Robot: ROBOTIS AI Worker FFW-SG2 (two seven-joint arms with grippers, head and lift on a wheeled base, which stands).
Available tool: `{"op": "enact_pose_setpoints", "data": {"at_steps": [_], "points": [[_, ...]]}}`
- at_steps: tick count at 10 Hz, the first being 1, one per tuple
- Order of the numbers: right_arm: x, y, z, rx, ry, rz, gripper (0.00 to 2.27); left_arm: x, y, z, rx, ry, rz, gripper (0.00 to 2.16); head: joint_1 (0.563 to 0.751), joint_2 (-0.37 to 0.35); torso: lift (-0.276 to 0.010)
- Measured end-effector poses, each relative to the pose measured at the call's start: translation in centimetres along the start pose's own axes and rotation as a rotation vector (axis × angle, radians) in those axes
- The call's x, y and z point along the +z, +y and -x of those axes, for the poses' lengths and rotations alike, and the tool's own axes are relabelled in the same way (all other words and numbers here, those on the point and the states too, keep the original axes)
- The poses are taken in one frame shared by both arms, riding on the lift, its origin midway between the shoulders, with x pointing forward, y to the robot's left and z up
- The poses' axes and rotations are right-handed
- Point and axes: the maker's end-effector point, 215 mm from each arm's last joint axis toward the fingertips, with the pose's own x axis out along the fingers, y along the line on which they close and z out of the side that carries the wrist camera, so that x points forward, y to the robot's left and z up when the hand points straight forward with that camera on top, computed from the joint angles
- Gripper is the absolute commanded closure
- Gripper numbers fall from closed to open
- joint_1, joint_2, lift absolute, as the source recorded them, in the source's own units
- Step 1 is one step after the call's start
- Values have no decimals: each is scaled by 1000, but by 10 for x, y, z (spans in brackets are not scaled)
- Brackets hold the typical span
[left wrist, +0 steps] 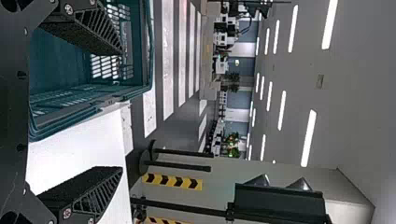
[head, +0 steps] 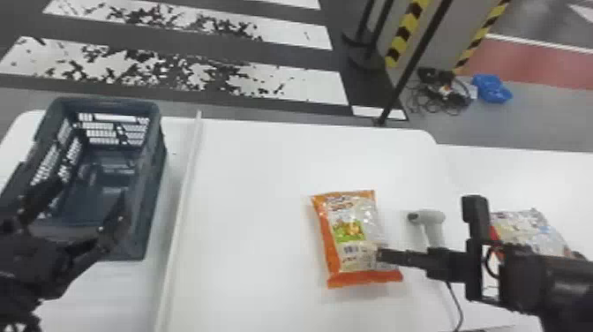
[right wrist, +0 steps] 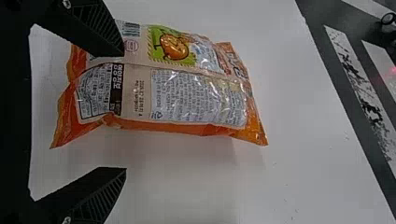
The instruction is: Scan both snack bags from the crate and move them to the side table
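In the head view, the right gripper (head: pixel 383 256) is over the lower right part of the orange snack bag (head: pixel 353 229), which lies flat on the white table. The right wrist view has the right gripper (right wrist: pixel 125 111) open, one finger over the orange bag (right wrist: pixel 187 98) and the other beside it. A second snack bag (head: pixel 536 232) rests at the far right, partly behind the right arm. The grey scanner (head: pixel 434 225) stands between the bags. The left gripper (head: pixel 81 205) is open over the crate (head: pixel 152 185); in the left wrist view, the left gripper (left wrist: pixel 122 111) has the crate (left wrist: pixel 60 65) beside one finger.
A raised white strip (head: pixel 181 198) runs along the table between crate and orange bag. The side table (head: pixel 520 176) adjoins at the right. A dark cable (head: pixel 456 304) trails near the right arm. Posts with dark bases (head: pixel 366 57) stand on the floor beyond.
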Motion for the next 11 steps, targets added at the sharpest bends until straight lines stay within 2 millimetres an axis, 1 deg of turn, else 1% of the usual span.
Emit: {"op": "enact_pose_setpoints", "data": {"at_steps": [1, 2, 3, 4, 5, 6, 8, 9, 11], "points": [[-2, 1, -7, 12, 15, 1, 53, 0, 0, 0, 0, 1, 0, 124, 695, -190, -75], [-3, 1, -12, 22, 29, -2, 157, -1, 0, 0, 1, 2, 1, 124, 695, -187, -75], [-4, -1, -15, 34, 46, -4, 647, -1, 0, 0, 1, 2, 2, 124, 695, -186, -75], [-6, 1, -17, 55, 60, 4, 1936, -2, 0, 0, 1, 2, 2, 124, 695, -184, -75], [-8, -4, -21, 43, 74, 19, 2256, -2, 0, 0, 2, 2, 2, 124, 695, -184, -75], [-12, -9, -22, 24, 87, 28, 2256, -2, 0, 0, 2, 3, 2, 124, 695, -192, -75], [-16, -5, -20, 47, 98, 31, 2256, -4, 0, 0, 3, 6, 4, 124, 695, -189, -75], [-13, -2, -15, 56, 82, 30, 2256, -4, 0, 0, 3, 6, 4, 124, 695, -188, -75], [6, 3, 6, 64, 10, 36, 2256, -4, 0, 1, 4, 7, 4, 124, 695, -195, -75]]}}
